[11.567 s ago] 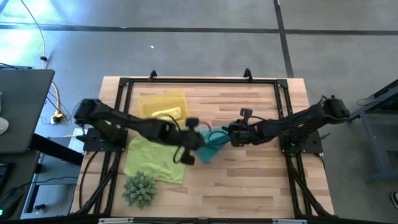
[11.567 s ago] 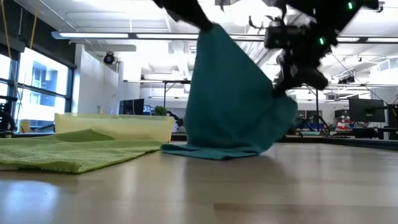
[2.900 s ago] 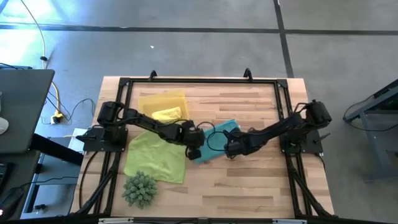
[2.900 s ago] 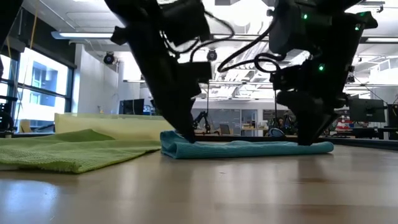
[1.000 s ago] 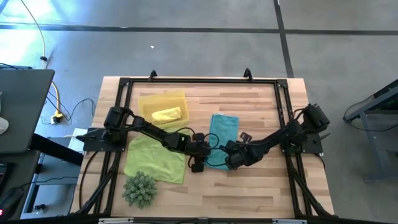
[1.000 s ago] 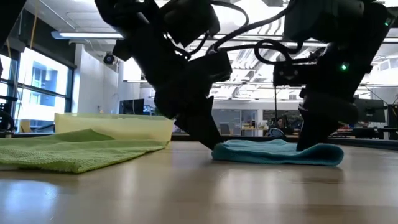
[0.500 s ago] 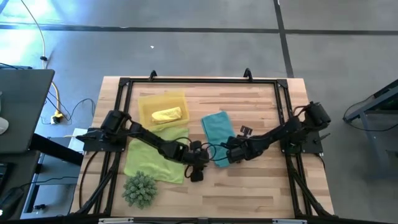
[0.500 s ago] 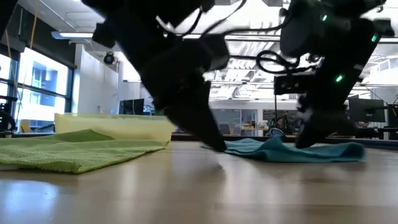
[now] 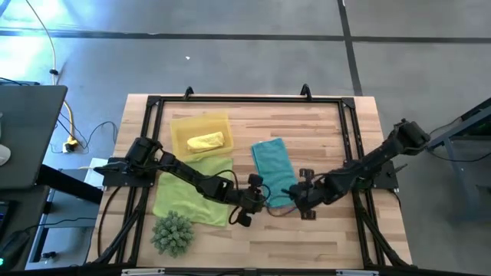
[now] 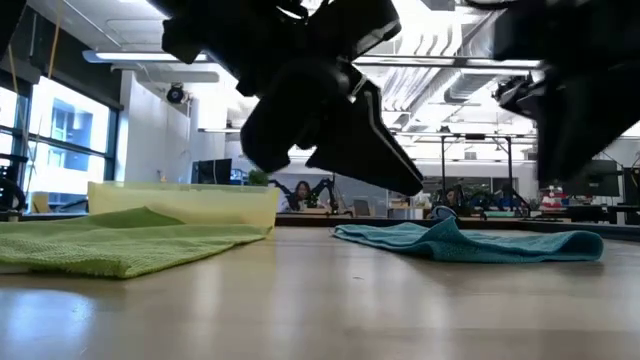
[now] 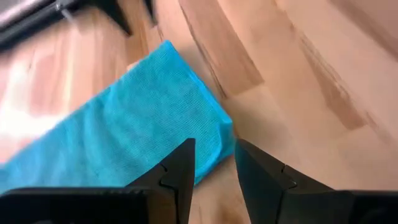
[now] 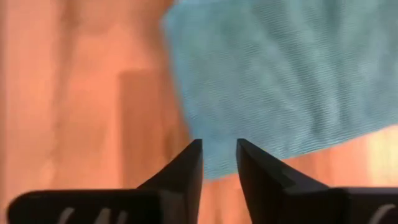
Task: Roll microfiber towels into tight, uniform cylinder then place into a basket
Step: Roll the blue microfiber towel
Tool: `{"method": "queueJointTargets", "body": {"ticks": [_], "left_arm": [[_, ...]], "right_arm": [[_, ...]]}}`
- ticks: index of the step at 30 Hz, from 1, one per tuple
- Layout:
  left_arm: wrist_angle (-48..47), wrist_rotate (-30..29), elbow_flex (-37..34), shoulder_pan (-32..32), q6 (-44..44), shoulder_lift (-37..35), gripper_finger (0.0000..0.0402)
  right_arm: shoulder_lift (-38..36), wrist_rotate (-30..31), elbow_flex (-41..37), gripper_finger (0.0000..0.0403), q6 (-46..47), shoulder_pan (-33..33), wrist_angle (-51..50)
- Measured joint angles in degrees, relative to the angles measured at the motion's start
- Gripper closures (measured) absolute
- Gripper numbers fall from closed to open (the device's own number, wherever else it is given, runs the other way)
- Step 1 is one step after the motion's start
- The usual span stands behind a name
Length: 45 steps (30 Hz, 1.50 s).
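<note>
The teal towel (image 9: 272, 169) lies on the table as a folded strip running far to near, with a small raised wrinkle (image 10: 445, 228). My left gripper (image 9: 259, 202) hovers at its near left corner (image 11: 214, 134), fingers slightly open with nothing between them. My right gripper (image 9: 298, 196) hovers above its near right corner (image 12: 205, 158), also slightly open and holding nothing. In the low view both stand clear above the cloth. A yellow towel (image 9: 205, 142), rolled up, lies inside the basket (image 9: 184, 125). The lime green towel (image 9: 192, 192) lies spread flat at the left.
A spiky green plant ball (image 9: 173, 234) sits at the near left corner, just in front of the lime green towel. A black frame (image 9: 245, 100) runs around the wooden table. Bare wood shows to the right of the teal towel and along the near edge.
Both grippers have risen off the near end of the teal towel. My right gripper has gone up and toward the table's right edge, my left toward the near edge, rolling as it went. The towel stays on the table, slightly turned, with a wrinkle raised near its middle.
</note>
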Motion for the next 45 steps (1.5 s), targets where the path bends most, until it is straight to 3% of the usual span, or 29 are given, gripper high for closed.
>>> {"method": "queueJointTargets", "body": {"ticks": [8, 15, 23, 27, 33, 36, 40, 45], "left_arm": [[4.81, 2.14, 0.05, 0.40, 8.40, 3.26, 0.0287], [11.40, 2.46, 0.09, 1.07, 12.87, 8.22, 0.0274], [12.65, 2.99, 0.73, 2.02, 5.87, 10.42, 0.0274], [11.74, 2.15, 0.85, 1.95, 1.00, 10.57, 0.0298], [10.63, 2.20, 0.90, 1.01, -4.57, 10.62, 0.0366], [10.42, 1.86, 0.85, 0.24, -4.54, 10.62, 0.0393], [9.80, 1.51, 0.81, -0.43, -5.76, 10.62, 0.0393], [8.19, 1.51, 0.85, -0.70, -6.10, 10.51, 0.0389]], "right_arm": [[1.80, 0.56, 0.00, 0.0237, -1.64, 6.03, -0.42], [3.89, 4.52, 0.00, 0.0231, -4.46, 8.28, -0.42], [4.07, 5.37, 0.00, 0.0231, -2.44, 8.28, -0.42], [4.07, 6.71, 0.00, 0.0231, -3.29, 8.31, -0.85], [4.07, 11.92, 0.00, 0.0231, -8.70, 8.32, -0.46], [4.05, 12.16, -2.16, 0.0231, -11.12, 8.34, 5.03], [4.05, 8.58, -7.78, 0.0231, -11.92, 8.34, 15.00], [4.05, 8.24, -11.79, 0.0231, -11.64, 10.47, 21.24]]}}
